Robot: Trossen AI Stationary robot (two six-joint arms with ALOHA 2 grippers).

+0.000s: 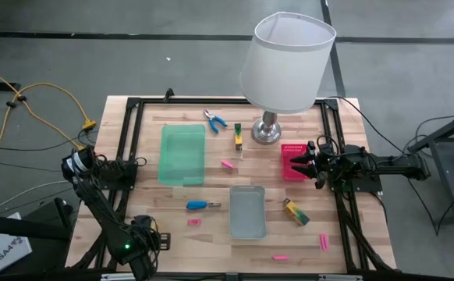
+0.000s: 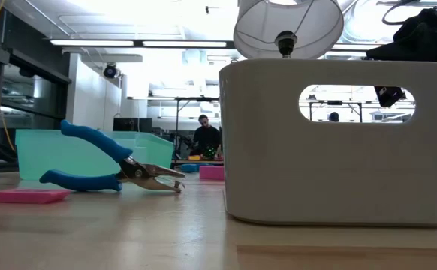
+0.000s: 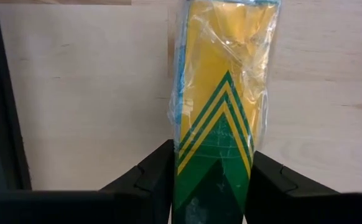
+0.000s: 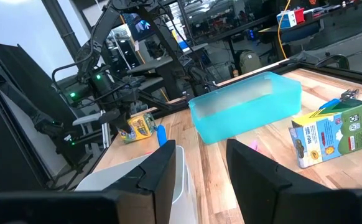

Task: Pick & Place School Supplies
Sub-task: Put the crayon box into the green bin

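My left gripper (image 3: pixel 212 180) (image 1: pixel 139 248) points down over the table's near left corner, shut on a yellow-and-green box (image 3: pixel 221 74) wrapped in clear film, which the right wrist view also shows (image 4: pixel 137 127). My right gripper (image 4: pixel 199 180) (image 1: pixel 309 160) waits open at the right, level, beside the pink tray (image 1: pixel 292 162). Blue-handled pliers (image 1: pixel 214 119) (image 2: pixel 113 169), a blue-handled screwdriver (image 1: pixel 200 205), several flat pink bars (image 1: pixel 228 164) and two more yellow-and-green boxes (image 1: pixel 238 135) (image 1: pixel 296 212) lie on the wooden table. My left gripper pinches the box between its two fingers, on the two long sides near its green end (image 3: pixel 187 158). The fingers come from above, pointing down, and lie across the box. Whether the box rests on the table or hangs just clear of it, I cannot tell.
A green tray (image 1: pixel 182 154) sits at the left middle and a grey tray (image 1: pixel 247 211) near the centre front. A big white-shaded lamp (image 1: pixel 285 62) stands at the back. A black frame (image 1: pixel 129 156) runs around the table. A person (image 2: pixel 206 139) shows far off in the room.
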